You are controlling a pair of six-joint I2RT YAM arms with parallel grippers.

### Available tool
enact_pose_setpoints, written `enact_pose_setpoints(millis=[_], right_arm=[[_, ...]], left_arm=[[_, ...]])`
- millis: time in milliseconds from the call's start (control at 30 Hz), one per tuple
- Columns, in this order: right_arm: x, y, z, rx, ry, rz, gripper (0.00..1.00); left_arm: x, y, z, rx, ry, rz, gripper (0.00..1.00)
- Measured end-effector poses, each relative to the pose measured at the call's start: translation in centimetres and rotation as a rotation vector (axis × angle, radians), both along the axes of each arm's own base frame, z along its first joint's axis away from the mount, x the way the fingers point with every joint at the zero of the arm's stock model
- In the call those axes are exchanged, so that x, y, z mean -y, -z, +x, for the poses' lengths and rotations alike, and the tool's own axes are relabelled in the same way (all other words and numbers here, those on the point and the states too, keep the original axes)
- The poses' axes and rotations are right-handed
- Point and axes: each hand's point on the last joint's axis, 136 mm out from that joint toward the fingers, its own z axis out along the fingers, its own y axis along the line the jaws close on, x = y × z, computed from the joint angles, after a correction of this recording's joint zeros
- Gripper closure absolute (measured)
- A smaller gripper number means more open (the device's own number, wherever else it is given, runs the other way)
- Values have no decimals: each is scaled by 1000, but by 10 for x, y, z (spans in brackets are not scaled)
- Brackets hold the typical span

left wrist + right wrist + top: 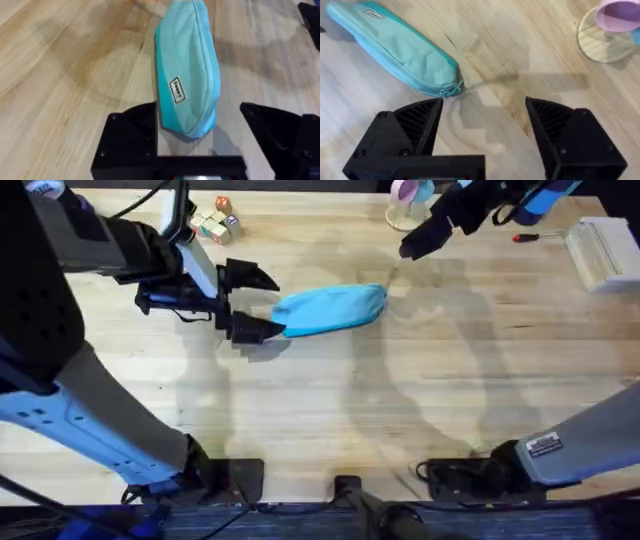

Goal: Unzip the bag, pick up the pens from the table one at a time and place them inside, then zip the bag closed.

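Observation:
The light-blue bag lies on the table, zipped shut, its teal pull at the right end. My left gripper is open at the bag's left end, which sits between the two black fingers without being pinched. In the left wrist view the bag runs away from the gripper. My right gripper hovers open behind the bag's right end. The right wrist view has the bag ahead of the gripper and apart from it. The pens are out of view.
Small wooden blocks sit at the back left. A pink cup on a wooden disc stands at the back centre. A red-handled screwdriver and a white box lie at the back right.

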Motion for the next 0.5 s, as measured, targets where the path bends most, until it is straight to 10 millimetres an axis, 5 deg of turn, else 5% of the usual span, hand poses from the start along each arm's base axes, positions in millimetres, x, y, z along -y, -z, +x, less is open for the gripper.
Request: enact_pose_setpoints(millis=[300,500], right_arm=[[13,8,-9,-37,25,-101,5],[13,-25,-22,56,24,-198,5]], left_arm=[[-3,4,-11,-101,16,59,6],[-15,-26,2,-51,31,183,5]])
